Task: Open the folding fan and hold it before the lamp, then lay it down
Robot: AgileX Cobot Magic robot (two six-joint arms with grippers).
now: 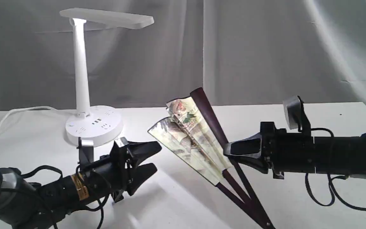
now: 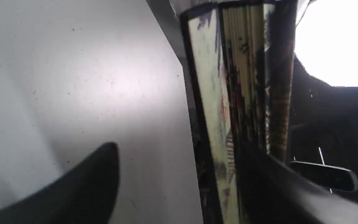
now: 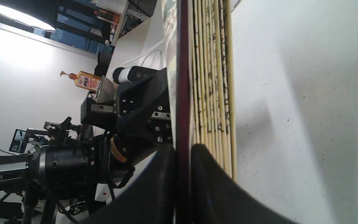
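The folding fan is partly spread and stands tilted over the white table, its dark ribs meeting at the pivot near the front edge. My right gripper is shut on the dark outer rib at the fan's right side; in the right wrist view the rib runs between the two fingers. My left gripper is open, just left of the fan's lower pleats; the left wrist view shows the fan close by one finger. The lamp stands lit at the back left.
The lamp's white cord trails off to the left across the table. A grey curtain hangs behind. The right wrist view shows the left arm and an orange bottle beyond it.
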